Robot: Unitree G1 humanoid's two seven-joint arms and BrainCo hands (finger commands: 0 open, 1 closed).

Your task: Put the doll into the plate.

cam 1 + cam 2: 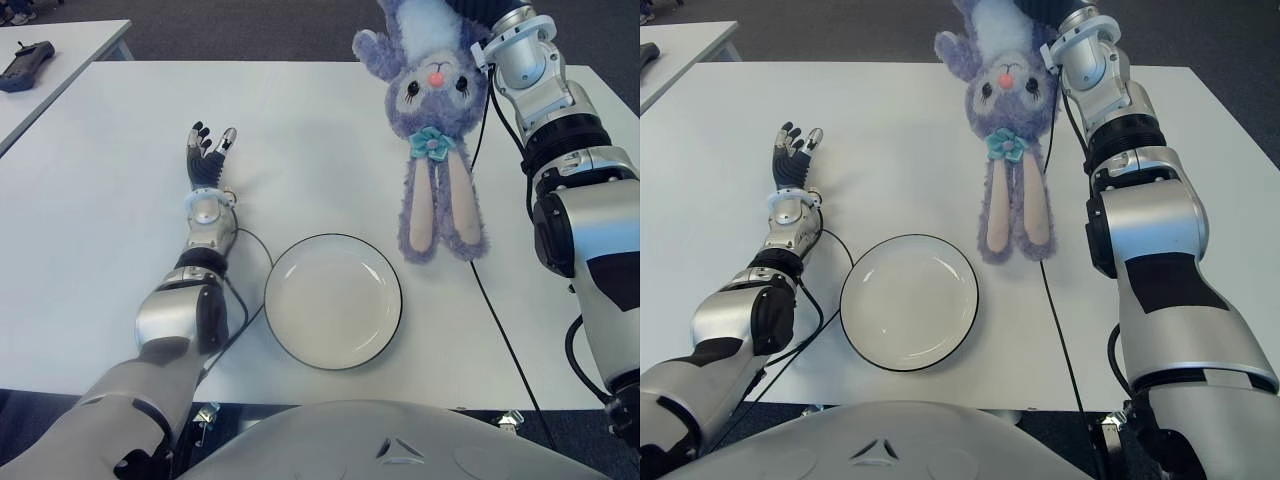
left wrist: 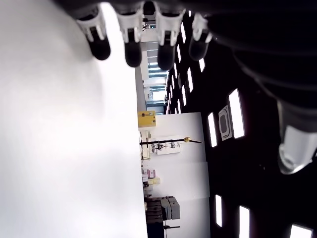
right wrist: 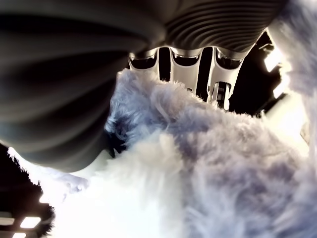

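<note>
Your white table [image 1: 100, 200] carries the empty plate [image 1: 333, 300], below and inward of the raised right hand [image 3: 188, 64]. That hand's fingers are wrapped into the purple doll [image 1: 432, 120], which hangs head-down, long ears nearly reaching the tabletop just beside the plate's rim. Your left hand [image 1: 207, 152], fingers spread, holds nothing, well apart. Release early and the ears likely drape outside.

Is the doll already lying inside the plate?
No, the plate holds nothing, and the doll hangs upside down from the right hand, with its long ears ending beside the plate's rim.
</note>
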